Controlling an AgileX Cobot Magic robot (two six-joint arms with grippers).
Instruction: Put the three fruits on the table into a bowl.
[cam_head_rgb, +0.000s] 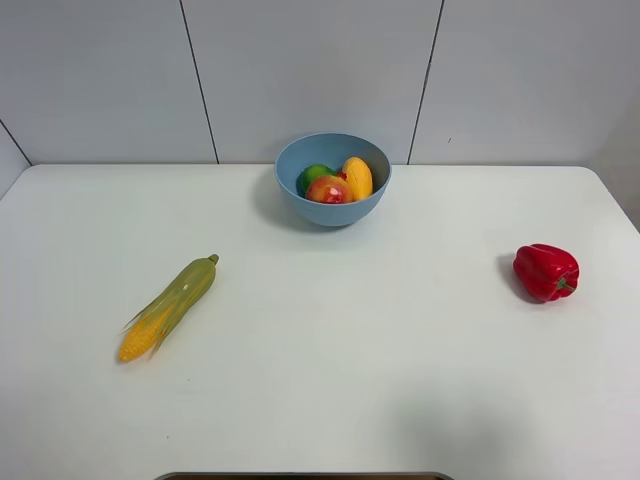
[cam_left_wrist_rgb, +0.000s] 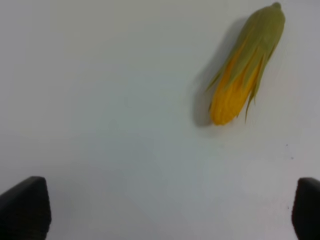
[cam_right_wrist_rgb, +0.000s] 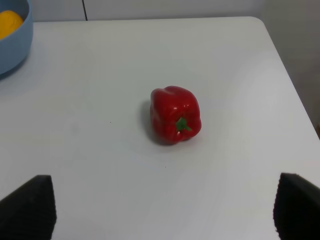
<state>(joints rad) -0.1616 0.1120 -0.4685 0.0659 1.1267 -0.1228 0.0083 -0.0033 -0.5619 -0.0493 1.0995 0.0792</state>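
1. We see the lime (cam_head_rgb: 313, 175), mango (cam_head_rgb: 357, 177) and red fruit (cam_head_rgb: 329, 190) all in the bowl (cam_head_rgb: 333, 210), far beyond both pincers.
2. Left pincer (cam_left_wrist_rgb: 170, 212) and right pincer (cam_right_wrist_rgb: 165, 210) are released, empty.
3. We judge it done; leave the corn (cam_left_wrist_rgb: 246, 67) and pepper (cam_right_wrist_rgb: 175, 115) ahead of them alone.

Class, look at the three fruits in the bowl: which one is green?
The lime, at the bowl's left side; the mango is yellow-orange and the round fruit is red.
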